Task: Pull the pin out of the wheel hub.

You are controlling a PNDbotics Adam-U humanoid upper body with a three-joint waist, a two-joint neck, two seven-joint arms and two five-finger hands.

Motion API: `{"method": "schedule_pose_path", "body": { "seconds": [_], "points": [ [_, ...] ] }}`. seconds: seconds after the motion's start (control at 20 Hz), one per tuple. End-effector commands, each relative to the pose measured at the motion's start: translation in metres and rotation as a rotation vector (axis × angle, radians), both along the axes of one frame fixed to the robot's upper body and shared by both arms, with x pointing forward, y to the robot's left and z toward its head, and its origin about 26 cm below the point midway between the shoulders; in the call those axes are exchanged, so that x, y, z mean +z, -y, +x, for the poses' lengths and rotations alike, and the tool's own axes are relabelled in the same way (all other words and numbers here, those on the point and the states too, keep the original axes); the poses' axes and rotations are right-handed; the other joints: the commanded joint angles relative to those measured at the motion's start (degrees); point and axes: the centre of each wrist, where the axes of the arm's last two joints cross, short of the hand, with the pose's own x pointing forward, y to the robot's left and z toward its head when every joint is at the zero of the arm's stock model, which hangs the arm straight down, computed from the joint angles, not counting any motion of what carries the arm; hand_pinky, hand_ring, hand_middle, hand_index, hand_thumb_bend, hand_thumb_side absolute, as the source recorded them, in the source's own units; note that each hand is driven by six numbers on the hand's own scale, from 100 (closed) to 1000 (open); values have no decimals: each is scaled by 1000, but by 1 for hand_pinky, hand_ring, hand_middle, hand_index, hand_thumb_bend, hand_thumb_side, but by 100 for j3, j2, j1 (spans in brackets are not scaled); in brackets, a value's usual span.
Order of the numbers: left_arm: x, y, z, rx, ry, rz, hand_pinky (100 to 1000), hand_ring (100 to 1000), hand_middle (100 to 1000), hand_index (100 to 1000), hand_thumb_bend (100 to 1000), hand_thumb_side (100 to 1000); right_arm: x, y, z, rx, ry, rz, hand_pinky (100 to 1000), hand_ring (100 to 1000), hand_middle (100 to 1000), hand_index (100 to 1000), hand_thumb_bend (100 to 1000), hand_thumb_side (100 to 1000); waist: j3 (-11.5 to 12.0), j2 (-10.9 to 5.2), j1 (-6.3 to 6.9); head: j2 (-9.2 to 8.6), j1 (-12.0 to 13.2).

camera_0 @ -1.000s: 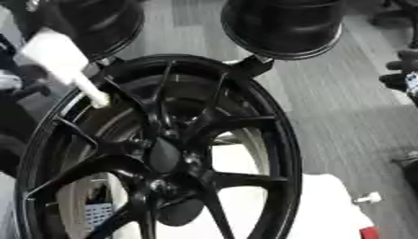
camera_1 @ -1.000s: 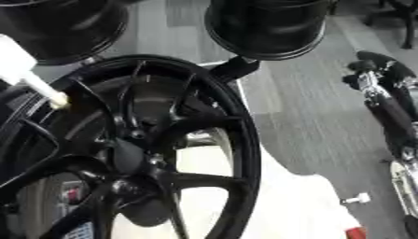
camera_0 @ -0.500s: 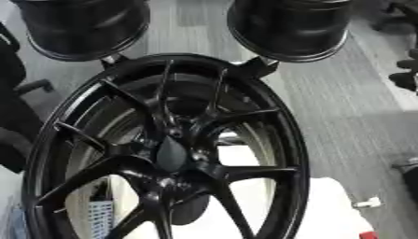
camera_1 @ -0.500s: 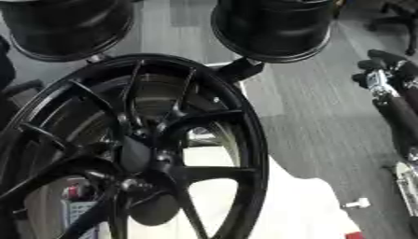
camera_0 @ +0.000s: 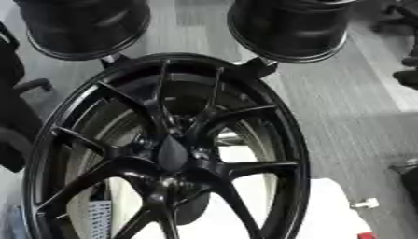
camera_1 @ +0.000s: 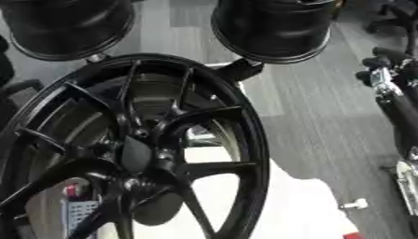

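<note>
The wheel hub [camera_0: 171, 154] runs off the bottom edge, so its lower spokes and rim are cut off. No pin I can make out around the blurry centre. The two black rims [camera_0: 286, 28] up top are cropped. That small white thing [camera_1: 353, 204] is too tiny to tell.

Two black wheel rims stand at the far edge, one at the upper left [camera_0: 81, 25] and one at the upper right [camera_0: 290, 28], well apart from each other on a grey floor [camera_0: 351, 107]. A white surface [camera_1: 302, 205] spreads across the lower right, and a small white bolt-like piece [camera_1: 354, 204] sticks out past its right edge. A black office chair [camera_0: 16, 116] shows at the left border, and my right hand and arm run down the right border.
</note>
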Motion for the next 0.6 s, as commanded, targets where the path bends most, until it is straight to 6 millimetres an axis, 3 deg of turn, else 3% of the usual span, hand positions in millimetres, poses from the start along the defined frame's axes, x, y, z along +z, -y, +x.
{"method": "schedule_pose_path", "body": {
  "seconds": [0.05,0.6],
  "points": [
    [21,-4,-8,21,18,48,866,848,783,866,100,114,11,1,-2,-7,38,-17,806,700,702,810,100,559,3,-121,8,-4,-14],
    [20,-3,-7,29,19,53,863,847,788,866,100,100,11,1,-2,-7,40,-17,807,701,703,810,100,558,-7,-173,16,-8,-13]
  ]
}}
